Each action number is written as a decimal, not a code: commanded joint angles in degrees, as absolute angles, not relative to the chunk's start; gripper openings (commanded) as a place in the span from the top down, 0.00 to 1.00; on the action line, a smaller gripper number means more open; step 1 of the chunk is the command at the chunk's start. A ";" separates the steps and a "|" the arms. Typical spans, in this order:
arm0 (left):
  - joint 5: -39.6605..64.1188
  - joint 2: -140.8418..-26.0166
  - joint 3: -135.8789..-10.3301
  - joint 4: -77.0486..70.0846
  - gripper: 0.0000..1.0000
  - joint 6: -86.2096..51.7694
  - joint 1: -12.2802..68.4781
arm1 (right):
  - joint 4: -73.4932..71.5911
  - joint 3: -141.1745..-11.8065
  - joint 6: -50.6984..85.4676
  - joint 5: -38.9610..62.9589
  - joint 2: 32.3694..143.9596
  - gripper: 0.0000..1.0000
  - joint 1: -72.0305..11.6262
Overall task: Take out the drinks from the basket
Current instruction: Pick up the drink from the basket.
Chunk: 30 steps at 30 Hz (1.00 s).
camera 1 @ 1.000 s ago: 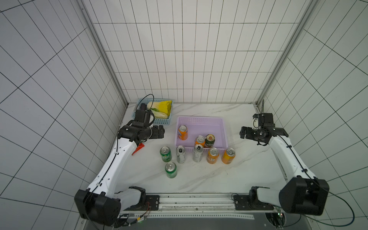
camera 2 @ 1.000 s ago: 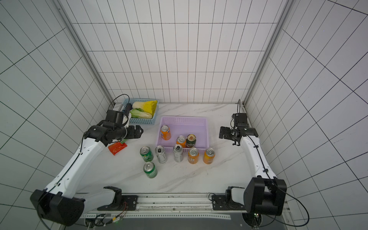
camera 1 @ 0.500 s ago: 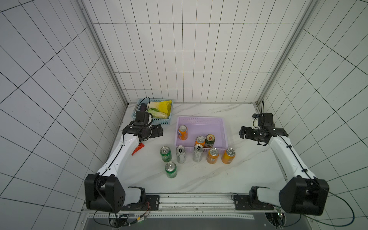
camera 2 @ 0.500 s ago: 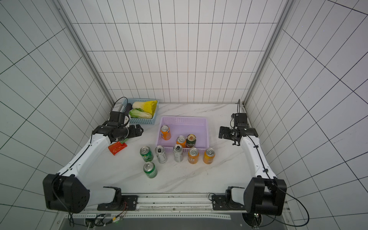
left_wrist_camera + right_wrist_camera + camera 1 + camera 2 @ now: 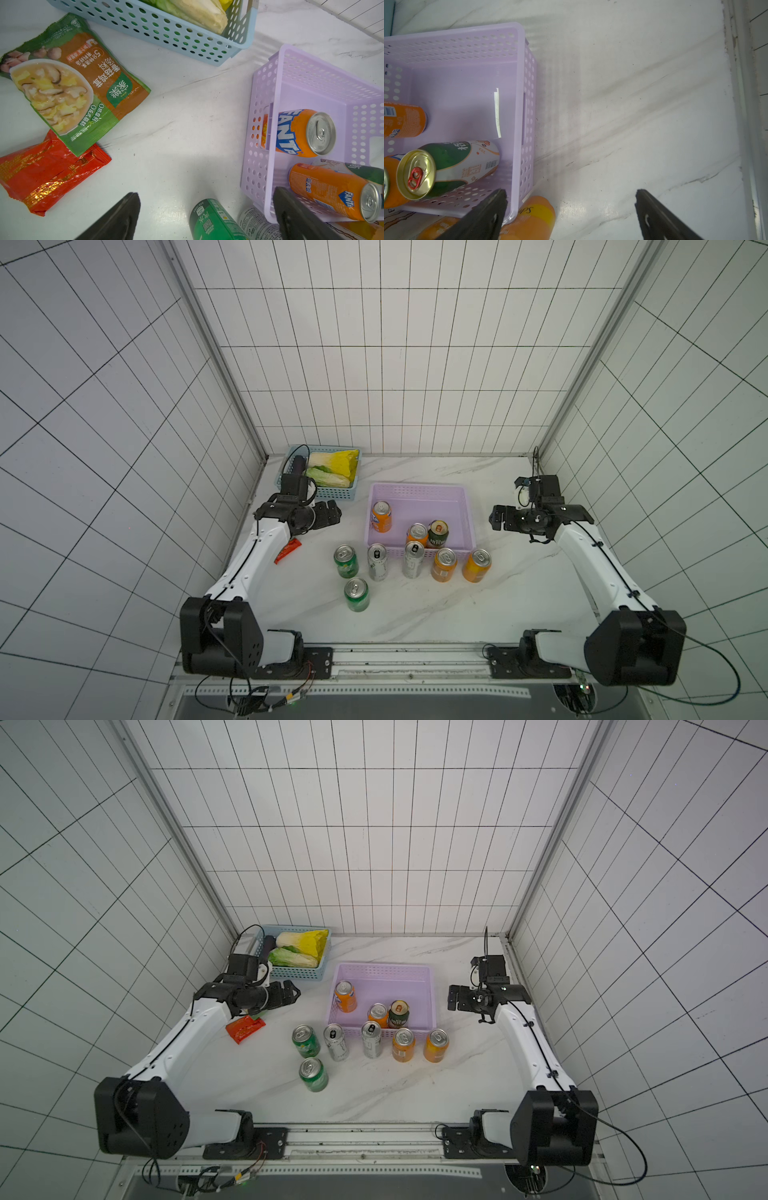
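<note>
Standing upright in basket point(image 5: 419, 489): three cans point(image 5: 381, 516)

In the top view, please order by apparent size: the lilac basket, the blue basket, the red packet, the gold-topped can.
1. lilac basket
2. blue basket
3. red packet and gold-topped can: they look close in size, so I leave them unranked.

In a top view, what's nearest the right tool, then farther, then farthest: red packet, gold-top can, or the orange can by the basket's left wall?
From the right tool:
1. Gold-top can, inside the basket, right part.
2. Orange can, by its left wall.
3. Red packet, outside, far left.
</note>
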<state>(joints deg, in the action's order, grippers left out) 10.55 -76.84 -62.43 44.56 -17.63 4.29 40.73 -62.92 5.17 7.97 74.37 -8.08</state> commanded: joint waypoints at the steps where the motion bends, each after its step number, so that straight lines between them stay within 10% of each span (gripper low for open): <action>1: 11.24 -75.46 -62.12 42.89 0.02 -18.02 3.78 | 43.59 -67.79 5.78 6.43 76.41 0.01 -11.07; 30: 14.77 -76.41 -61.35 42.46 0.02 -18.46 1.10 | 52.55 -107.02 1.32 3.79 110.27 0.03 -40.73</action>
<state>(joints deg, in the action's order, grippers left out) 14.09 -76.51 -61.78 43.88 -18.46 1.39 50.87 -102.78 2.31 4.56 107.50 -38.33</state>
